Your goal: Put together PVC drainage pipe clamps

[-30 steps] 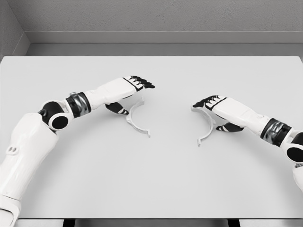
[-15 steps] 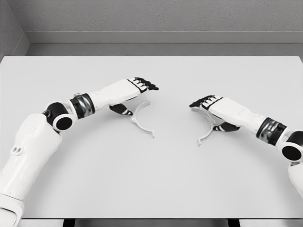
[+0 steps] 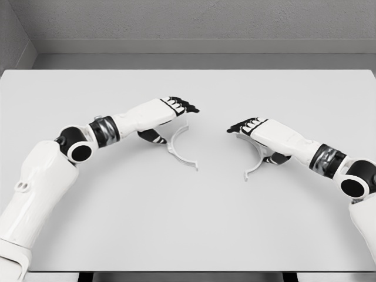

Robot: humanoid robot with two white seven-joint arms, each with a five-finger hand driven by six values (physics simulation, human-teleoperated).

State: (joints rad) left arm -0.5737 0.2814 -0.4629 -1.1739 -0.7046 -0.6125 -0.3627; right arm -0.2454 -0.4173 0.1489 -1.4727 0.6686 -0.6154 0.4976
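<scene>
With thin, stiff, light half-clamps lying on the table, left hand point(image 3: 170, 114) and right hand point(image 3: 258, 132) are at left half-clamp point(image 3: 181, 154) and right half-clamp point(image 3: 257, 163).

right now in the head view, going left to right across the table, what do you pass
left robot hand → left clamp half → bare stretch of table → right clamp half → right robot hand. Each hand partly overlaps its clamp half, so the order follows their middles.

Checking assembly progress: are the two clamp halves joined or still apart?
Apart. The left clamp half and right clamp half lie on the table with bare surface between them, open sides facing each other.
</scene>
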